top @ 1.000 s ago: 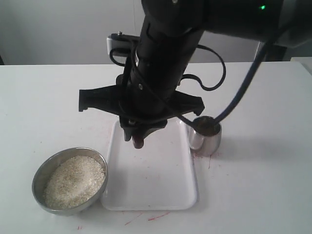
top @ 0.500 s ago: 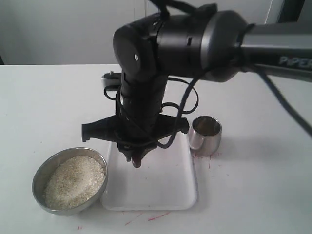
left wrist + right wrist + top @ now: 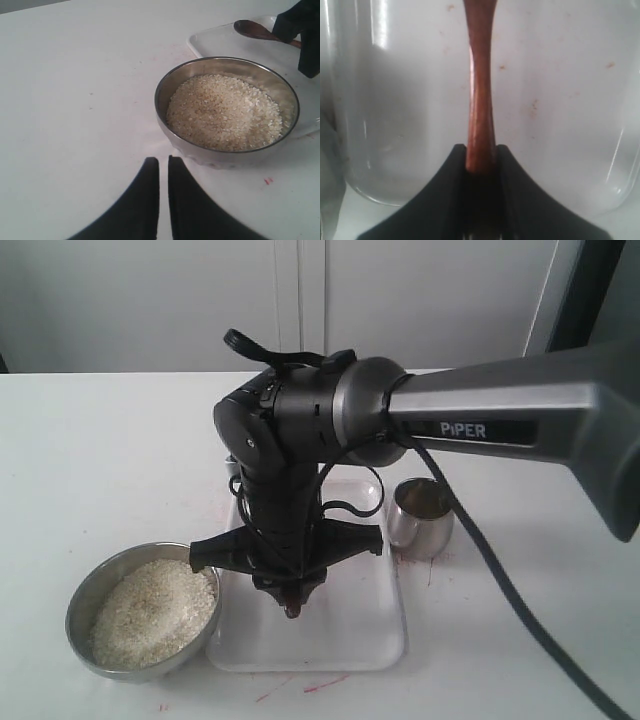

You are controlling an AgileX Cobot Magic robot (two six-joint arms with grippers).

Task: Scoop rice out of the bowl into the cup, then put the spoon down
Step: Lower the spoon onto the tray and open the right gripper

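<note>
Evidently the setting-down was in hand: the spoon (image 3: pixel 480 100) was pinched at its handle end by the right gripper (image 3: pixel 480 161), the handle running straight out ahead of the jaws, low over the tray (image 3: pixel 560 125). In the left wrist view the head seemed to rest on the tray already, though contact could not be confirmed.

To do this well, the handle would best be lowered until it lay flat, and only then should the jaws be parted. The gripper should then be drawn straight up, so that the spoon is neither dragged nor flicked against the tray's raised rim.

The cup (image 3: pixel 420 518) stood to one side of the gripper, off the tray and clear of it. The bowl (image 3: pixel 80 610), heaped with rice (image 3: pixel 155 610), stood on the other side, hard against the tray's edge. The left gripper (image 3: pixel 163 170) was held well back from the bowl, its fingers pressed nearly together on nothing.

The table (image 3: pixel 100 460) was white and smooth, marked with faint red streaks below the tray. A pale panelled wall was seen behind.
</note>
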